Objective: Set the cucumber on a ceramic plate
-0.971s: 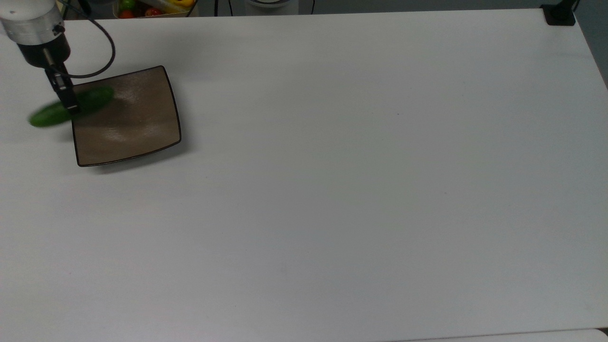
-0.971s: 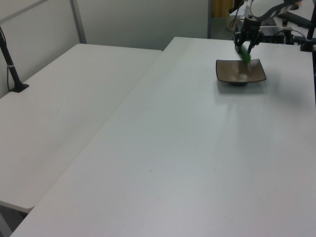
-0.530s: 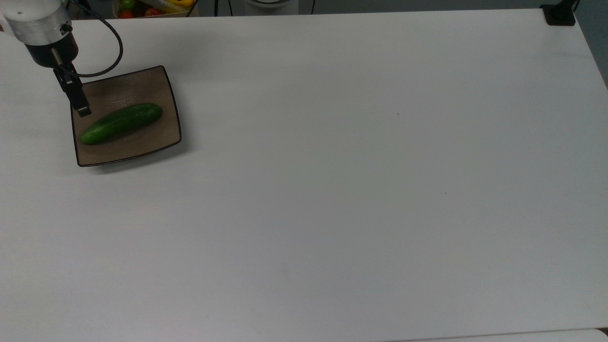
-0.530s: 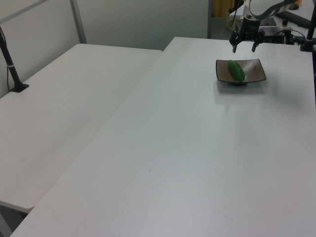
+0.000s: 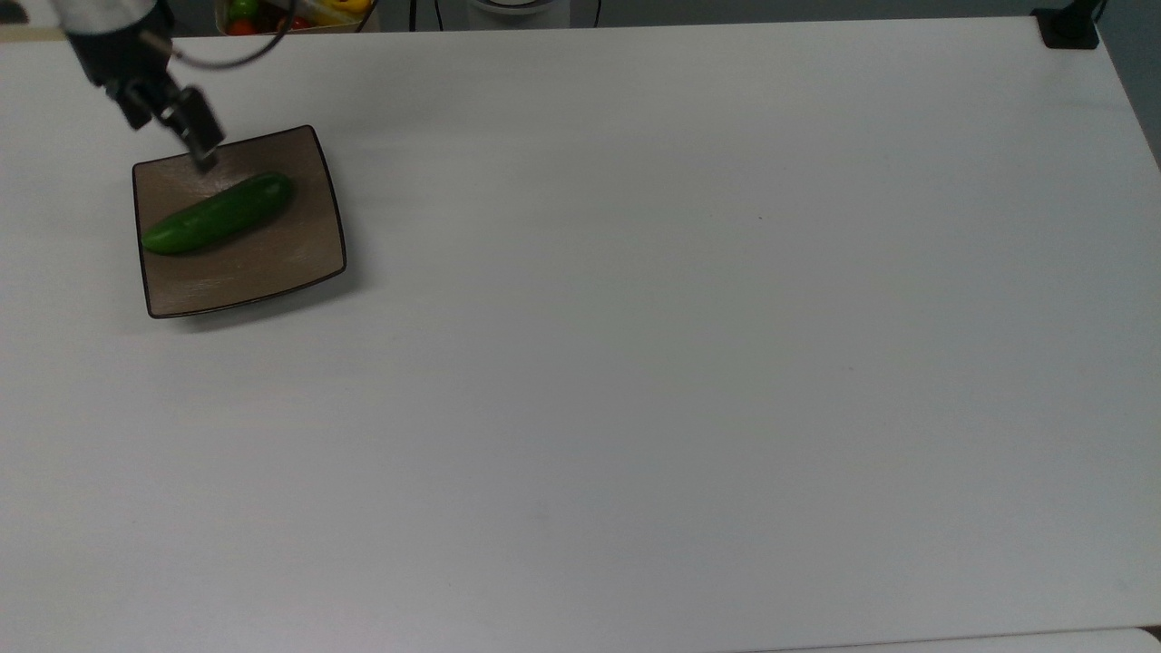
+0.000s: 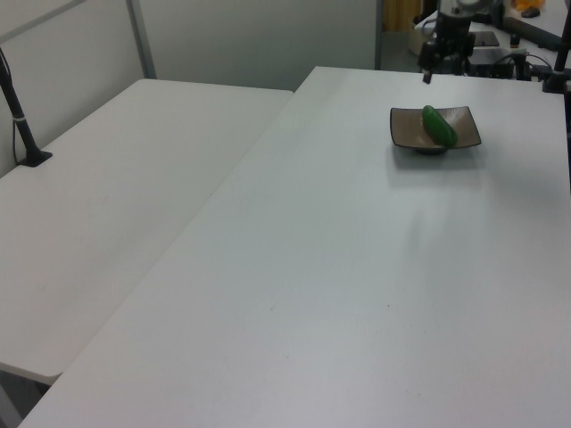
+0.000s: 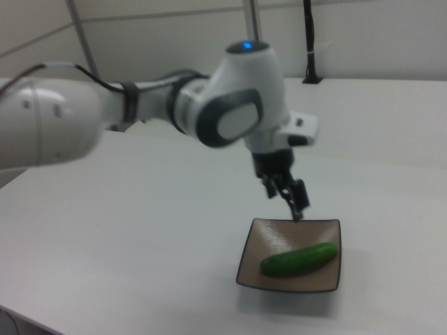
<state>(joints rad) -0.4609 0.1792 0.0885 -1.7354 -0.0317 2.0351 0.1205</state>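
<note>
The dark-green cucumber (image 5: 218,215) lies slantwise on the square tan-brown ceramic plate (image 5: 258,272), free of any grip. It rests across the plate's far half in the top view, one end near the top view's left rim. My gripper (image 5: 174,143) hangs open and empty above the plate's far left corner, its fingers apart. In the left view the gripper (image 6: 443,73) is up behind the plate (image 6: 406,125) and the cucumber (image 6: 438,125). The right view has the gripper (image 7: 285,201) just above the plate's (image 7: 264,236) back edge, clear of the cucumber (image 7: 299,259).
The plate sits near the far left corner of a large white table (image 5: 635,363). A bin of colourful fruit (image 5: 281,14) stands past the table's far edge, and a black clamp (image 5: 1070,27) sits at the far right corner. A second white table (image 6: 107,178) adjoins at the left view's left.
The gripper let go of the cucumber, which now lies on the plate. It then opened, rose, and pulled back towards the plate's far corner. The cucumber shifted slightly after landing.
</note>
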